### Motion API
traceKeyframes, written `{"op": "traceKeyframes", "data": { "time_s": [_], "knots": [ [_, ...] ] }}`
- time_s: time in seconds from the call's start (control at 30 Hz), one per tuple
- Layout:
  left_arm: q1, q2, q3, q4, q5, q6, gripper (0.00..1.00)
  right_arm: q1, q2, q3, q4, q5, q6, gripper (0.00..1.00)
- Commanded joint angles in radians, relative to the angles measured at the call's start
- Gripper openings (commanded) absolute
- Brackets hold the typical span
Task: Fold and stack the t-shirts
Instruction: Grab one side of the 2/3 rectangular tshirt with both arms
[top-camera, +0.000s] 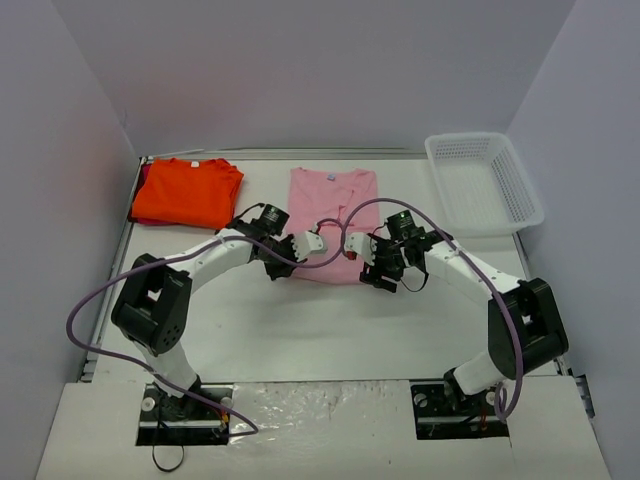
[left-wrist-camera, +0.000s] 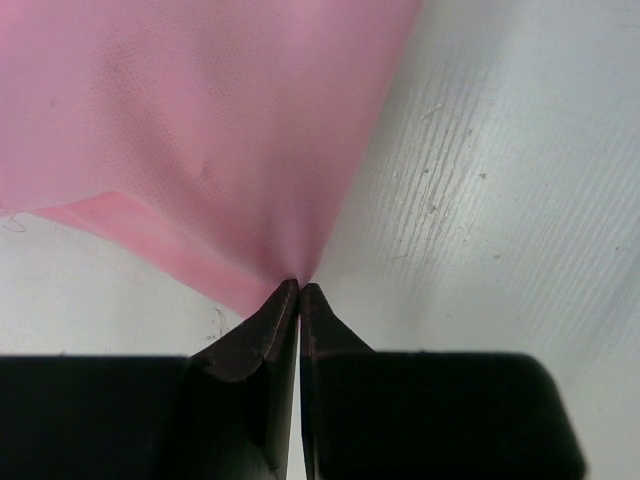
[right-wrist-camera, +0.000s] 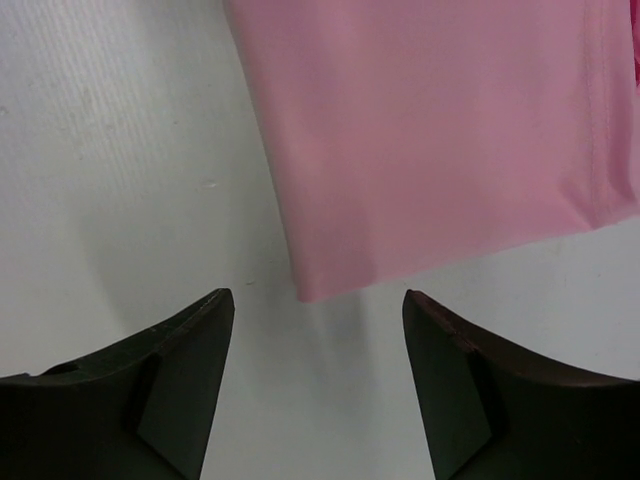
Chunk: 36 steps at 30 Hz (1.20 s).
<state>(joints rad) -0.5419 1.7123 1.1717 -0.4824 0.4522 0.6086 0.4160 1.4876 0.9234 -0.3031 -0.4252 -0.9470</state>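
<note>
T-shirts, 2 counted, are laid on the white tabletop (top-camera: 330, 320), w/ 1 basket at the far right. Pink t-shirt (top-camera: 332, 205) is placed at far centre, neck end away from the arms, near hem towards them. Orange t-shirt (top-camera: 185, 190) is placed at the far left corner, folded to a rough rectangle, apart from the pink one. White mesh basket (top-camera: 483, 185) is set at the far right corner, a little askew, clear of both shirts.

2 arms are reached in over the pink shirt's near part, tips facing each other, each trailed by a purple cable (top-camera: 85, 310).

Left claw (top-camera: 318, 242) is clamped together on a pinch of pink cloth. In the wrist view the fabric is drawn to a point at the tips, w/ bare tabletop to the right.

Right claw (top-camera: 352, 245) is held w/ fingers (right-wrist-camera: 190, 350) apart and nothing gripped. A corner of the pink cloth is seen just beyond the gap, flat on the tabletop.
</note>
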Motion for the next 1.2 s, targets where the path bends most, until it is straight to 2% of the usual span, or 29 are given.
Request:
{"op": "traceKeyframes", "data": {
  "time_s": [0.0, 0.47, 0.57, 0.6, 0.7, 0.73, 1.0, 1.17],
  "knots": [
    [-0.001, -0.017, 0.052, -0.035, 0.049, -0.006, 0.02, 0.004, 0.046, 0.003, 0.051, 0.037, -0.024, 0.64],
    [0.023, 0.003, 0.075, -0.044, 0.088, -0.029, 0.02, 0.012, 0.189, 0.008, 0.082, 0.031, -0.026, 0.56],
    [0.034, 0.009, 0.083, -0.042, 0.112, -0.041, 0.03, 0.012, 0.214, 0.009, 0.085, 0.039, -0.018, 0.38],
    [0.034, 0.010, 0.085, -0.042, 0.117, -0.044, 0.02, 0.012, 0.221, 0.011, 0.082, 0.043, -0.013, 0.23],
    [0.037, 0.013, 0.091, -0.044, 0.125, -0.047, 0.02, 0.012, 0.217, 0.012, 0.075, 0.057, -0.004, 0.04],
    [0.039, 0.012, 0.092, -0.047, 0.128, -0.049, 0.02, 0.012, 0.212, 0.014, 0.070, 0.057, -0.003, 0.01],
    [0.043, -0.019, 0.121, -0.122, 0.155, -0.027, 0.02, 0.021, 0.086, 0.043, -0.085, 0.020, 0.025, 0.00],
    [0.043, -0.086, 0.117, -0.244, 0.190, 0.022, 0.02, 0.053, -0.041, 0.052, -0.233, -0.007, 0.047, 0.00]
  ]
}}
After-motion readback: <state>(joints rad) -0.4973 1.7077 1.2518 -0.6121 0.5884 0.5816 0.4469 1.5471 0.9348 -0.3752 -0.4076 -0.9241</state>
